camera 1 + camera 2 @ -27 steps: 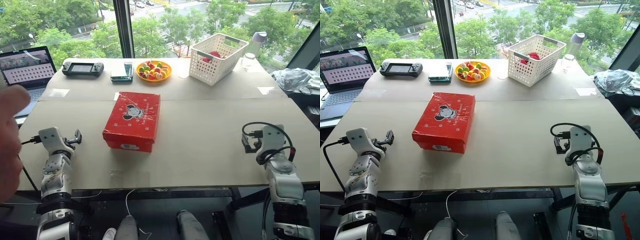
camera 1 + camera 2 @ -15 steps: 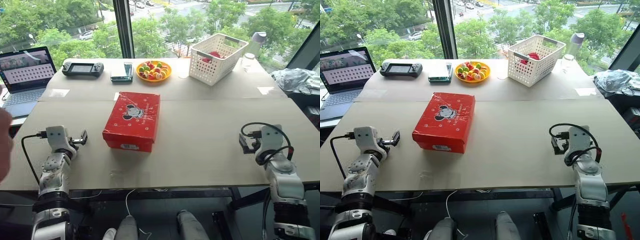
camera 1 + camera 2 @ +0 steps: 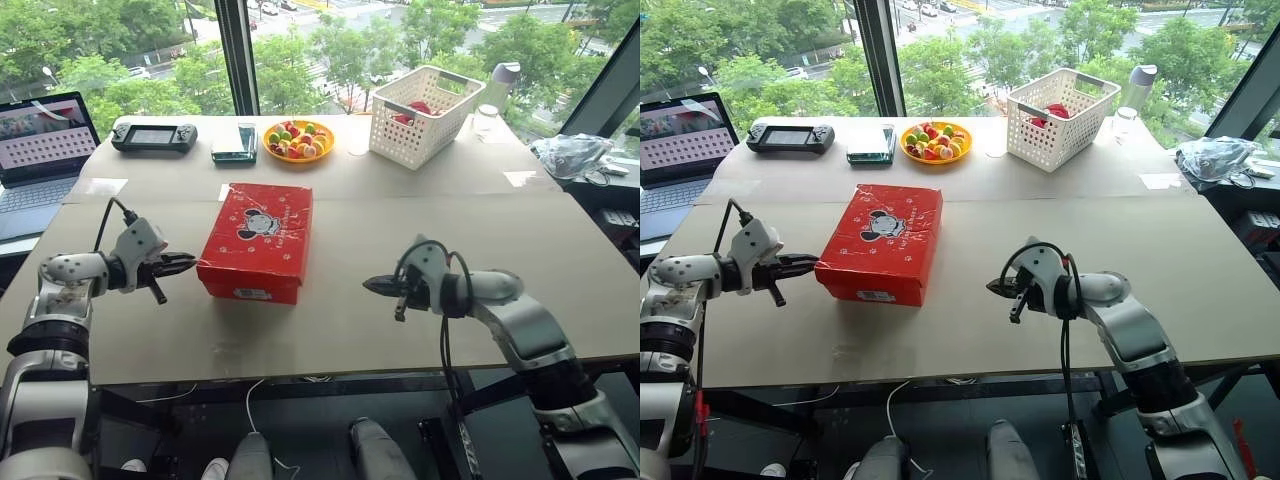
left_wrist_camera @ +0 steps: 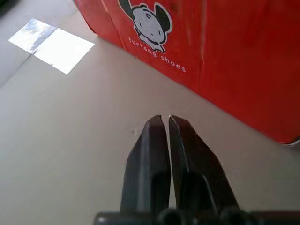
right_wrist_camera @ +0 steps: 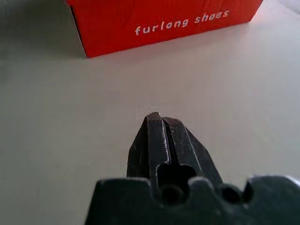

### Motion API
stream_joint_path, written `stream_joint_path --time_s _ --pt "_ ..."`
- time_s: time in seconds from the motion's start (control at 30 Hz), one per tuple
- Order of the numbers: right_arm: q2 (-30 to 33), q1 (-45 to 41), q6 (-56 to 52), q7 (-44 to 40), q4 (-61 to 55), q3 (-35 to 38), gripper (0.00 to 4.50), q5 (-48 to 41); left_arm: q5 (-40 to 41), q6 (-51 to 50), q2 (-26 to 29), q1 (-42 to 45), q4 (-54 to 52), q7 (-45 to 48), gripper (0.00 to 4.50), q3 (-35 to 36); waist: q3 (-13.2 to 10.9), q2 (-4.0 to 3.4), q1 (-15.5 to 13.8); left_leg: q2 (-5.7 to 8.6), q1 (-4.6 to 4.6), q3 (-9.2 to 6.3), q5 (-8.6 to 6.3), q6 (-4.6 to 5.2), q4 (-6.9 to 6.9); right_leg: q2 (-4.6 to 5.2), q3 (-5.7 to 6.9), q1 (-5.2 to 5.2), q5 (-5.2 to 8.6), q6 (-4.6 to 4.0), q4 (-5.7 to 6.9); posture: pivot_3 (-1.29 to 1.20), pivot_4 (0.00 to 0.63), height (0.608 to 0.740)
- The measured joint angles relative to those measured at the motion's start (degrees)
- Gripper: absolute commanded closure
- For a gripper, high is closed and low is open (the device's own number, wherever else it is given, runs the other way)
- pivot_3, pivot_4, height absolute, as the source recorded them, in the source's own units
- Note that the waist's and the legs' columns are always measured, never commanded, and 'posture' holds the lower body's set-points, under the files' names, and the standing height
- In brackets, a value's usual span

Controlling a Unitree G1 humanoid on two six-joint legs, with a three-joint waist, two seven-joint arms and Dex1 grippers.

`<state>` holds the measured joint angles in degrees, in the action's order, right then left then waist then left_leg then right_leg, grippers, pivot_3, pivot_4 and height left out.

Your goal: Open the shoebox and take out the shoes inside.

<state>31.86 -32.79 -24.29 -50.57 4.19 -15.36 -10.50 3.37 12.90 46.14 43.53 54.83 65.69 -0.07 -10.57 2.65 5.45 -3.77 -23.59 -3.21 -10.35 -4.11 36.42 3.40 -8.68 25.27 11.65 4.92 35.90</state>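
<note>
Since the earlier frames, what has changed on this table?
Both arms swung inward toward the shoebox: the left gripper now points at its left side, close but apart; the right gripper points at its right side from farther off. Both are shut and empty. The hand at the left edge has gone. The box stays closed and unmoved.

shoes: hidden inside the closed shoebox (image 3: 256,241).
laptop (image 3: 40,150): cut off at the 9 o'clock edge.
basket (image 3: 420,102) contents: red item, too small to identify.
label (image 3: 249,293): print too small to read.
bottle (image 3: 503,85): base hidden behind small clear jar.
</note>
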Motion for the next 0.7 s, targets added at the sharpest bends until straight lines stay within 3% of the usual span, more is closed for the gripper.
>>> stream_joint_path --time_s 0.17,0.37,0.5,0.7 --pt "-7.86 -12.03 7.83 5.05 22.28 -1.63 4.5 7.21 -2.99 3.11 -3.68 1.95 4.39 -1.61 4.47 -1.53 -0.01 0.0 0.26 -0.03 -0.36 -0.07 0.01 0.01 -0.11 -0.05 0.02 0.49 -0.18 0.36 0.19 0.0 0.15 0.693" --pt "-14.31 -19.81 15.58 7.62 37.09 -2.03 4.5 11.72 -5.02 6.18 -6.07 2.99 4.37 -2.7 4.47 -2.6 0.0 -0.01 0.02 -0.02 -0.66 -0.18 0.01 0.01 -0.21 -0.06 0.11 0.83 -0.38 -0.01 0.31 0.0 0.15 0.693" --pt "-16.11 -20.02 18.05 7.26 38.67 -2.01 4.5 12.73 -5.57 7.12 -10.5 3.08 1.76 -3.23 4.47 -3.79 0.0 -0.01 -0.92 0.01 -0.72 -0.23 0.01 0.01 -0.1 -0.03 0.16 0.77 -0.34 0.1 0.3 0.0 0.15 0.693" --pt "-11.99 -15.03 17.45 6.78 33.38 1.14 4.5 13.09 -5.88 6.01 -15.55 2.27 -3.51 -2.86 4.47 -6.15 0.0 -0.01 -1.93 0.01 -0.69 -0.27 0.02 0.01 0.03 -0.04 0.19 0.73 -0.17 0.37 0.42 0.0 0.15 0.693"
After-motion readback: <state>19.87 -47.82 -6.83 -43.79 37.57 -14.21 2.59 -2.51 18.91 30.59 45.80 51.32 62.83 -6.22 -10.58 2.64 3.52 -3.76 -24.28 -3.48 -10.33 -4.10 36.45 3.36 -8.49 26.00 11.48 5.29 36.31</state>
